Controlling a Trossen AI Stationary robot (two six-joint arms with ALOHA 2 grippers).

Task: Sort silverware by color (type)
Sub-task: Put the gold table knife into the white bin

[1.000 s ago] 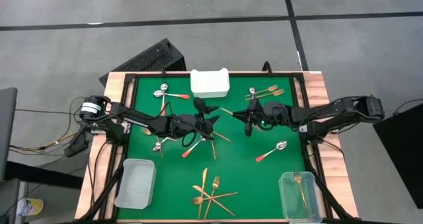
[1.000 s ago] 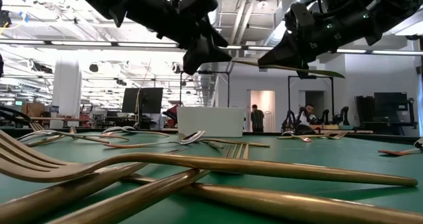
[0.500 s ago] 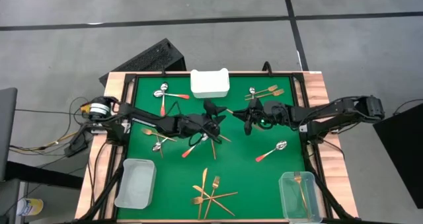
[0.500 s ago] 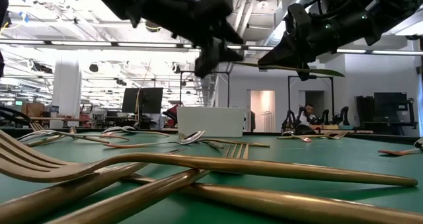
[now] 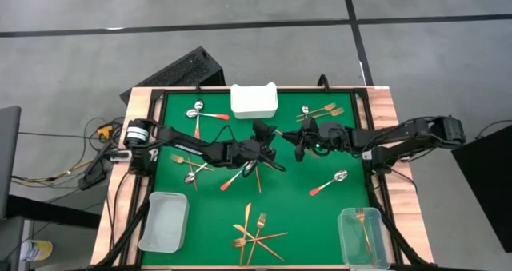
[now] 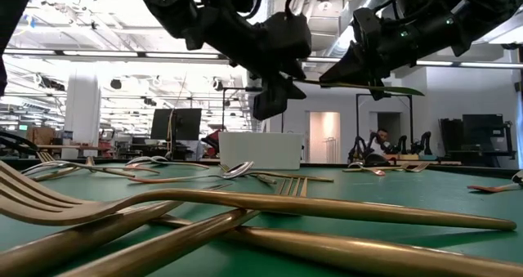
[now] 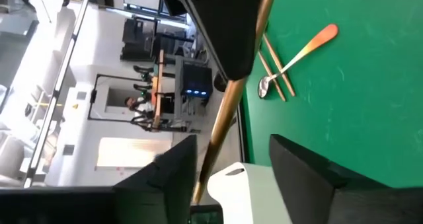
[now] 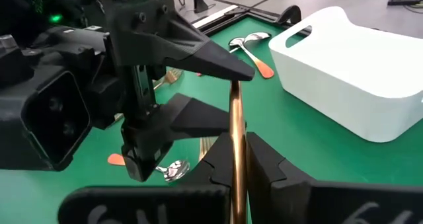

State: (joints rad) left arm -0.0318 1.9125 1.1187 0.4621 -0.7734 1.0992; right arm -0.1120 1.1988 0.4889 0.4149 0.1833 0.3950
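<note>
While the right gripper (image 5: 299, 142) clamps 1 gold utensil (image 8: 236, 145) in mid-air over the green table (image 5: 312, 215) centre, the left gripper (image 5: 270, 133) spreads its fingers (image 8: 205, 55) around the utensil's free end, unclosed.

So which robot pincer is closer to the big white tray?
The left pincer. It hangs just in front of the white tray, toward the table's middle. The right pincer, shut on a gold utensil, sits farther off to the tray's right side.

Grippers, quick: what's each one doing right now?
Left gripper: open, fingers either side of the gold utensil.
Right gripper: shut on the gold utensil, above mid-table.
</note>
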